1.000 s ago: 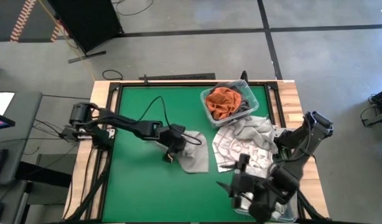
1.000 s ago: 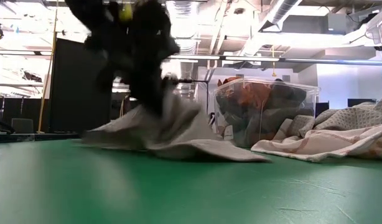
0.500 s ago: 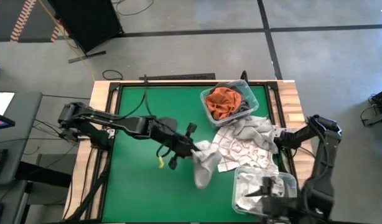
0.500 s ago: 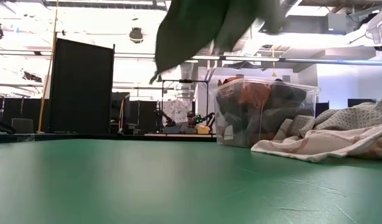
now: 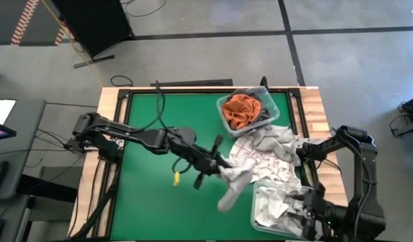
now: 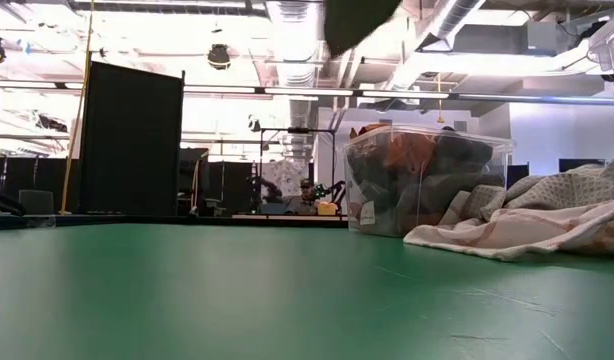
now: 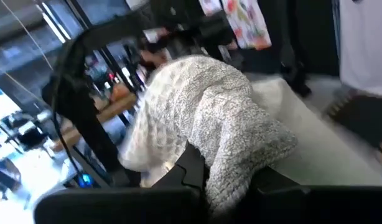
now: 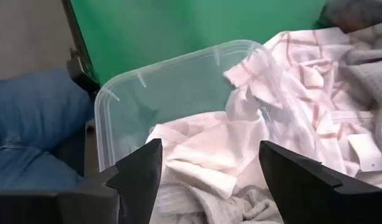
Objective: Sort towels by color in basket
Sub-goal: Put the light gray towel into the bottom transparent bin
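Two clear plastic bins sit along the right side of a green table (image 5: 146, 134). The far bin (image 5: 249, 107) holds a rust orange towel (image 5: 239, 109) with a dark grey towel (image 5: 266, 111) tucked beside it. The near bin (image 5: 260, 202), at the table's near right corner, holds white towels (image 5: 274, 205). Between the two bins lies a loose heap of two more cloths: a white towel with thin reddish grid lines (image 5: 260, 161) and a grey towel (image 5: 277, 140) lying on its far side. The left gripper (image 5: 216, 165) reaches across the middle of the table and is clenched on a light grey towel (image 5: 235, 185), held up off the table, hanging just beside the near bin's left edge. In the left wrist view this towel (image 7: 209, 124) bunches over the dark fingers (image 7: 191, 171). The right gripper (image 8: 209, 168) hovers over the near bin (image 8: 147, 81) with its fingers (image 8: 138, 168) spread wide apart, holding nothing. A small yellow object (image 5: 175, 178) hangs from the left arm near its gripper. The left half of the table is bare, and wooden strips (image 5: 112, 107) edge the table on both sides. In the low view, the table surface in front of the far bin (image 6: 427, 180) lies open.
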You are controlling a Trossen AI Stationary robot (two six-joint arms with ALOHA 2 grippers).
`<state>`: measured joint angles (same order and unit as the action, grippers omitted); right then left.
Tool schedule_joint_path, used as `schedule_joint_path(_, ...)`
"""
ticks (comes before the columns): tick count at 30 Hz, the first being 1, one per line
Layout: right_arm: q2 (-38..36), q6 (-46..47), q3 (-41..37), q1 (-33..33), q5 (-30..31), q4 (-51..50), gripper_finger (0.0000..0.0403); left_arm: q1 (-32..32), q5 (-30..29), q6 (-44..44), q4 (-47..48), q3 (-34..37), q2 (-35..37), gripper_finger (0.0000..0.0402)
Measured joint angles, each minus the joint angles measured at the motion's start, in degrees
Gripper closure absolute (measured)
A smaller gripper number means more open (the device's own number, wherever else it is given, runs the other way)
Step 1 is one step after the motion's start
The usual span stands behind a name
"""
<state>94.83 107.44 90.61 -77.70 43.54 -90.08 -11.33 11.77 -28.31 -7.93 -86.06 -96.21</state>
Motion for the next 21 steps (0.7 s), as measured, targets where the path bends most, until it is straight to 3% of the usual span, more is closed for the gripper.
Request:
schedule_joint_path(6, 0.1, 1.5, -0.1, 0.6, -2.8, 0.1, 0.0108, 0.1, 0.9, 0.0, -1.7, -7.2, -8.1, 0.0375)
schedule_joint_path(17, 0.1, 2.3, -0.1, 0.7, -18.1, 0.1, 0.011, 0.1, 5.0, 1.2, -1.7, -19.5, -23.4, 0.0375)
schedule_joint_path(21, 0.1, 2.2, -0.1, 0.2, -19.7, 0.1, 0.011, 0.1, 6.0, 1.2, -1.8, -22.6, -27.5, 0.0375)
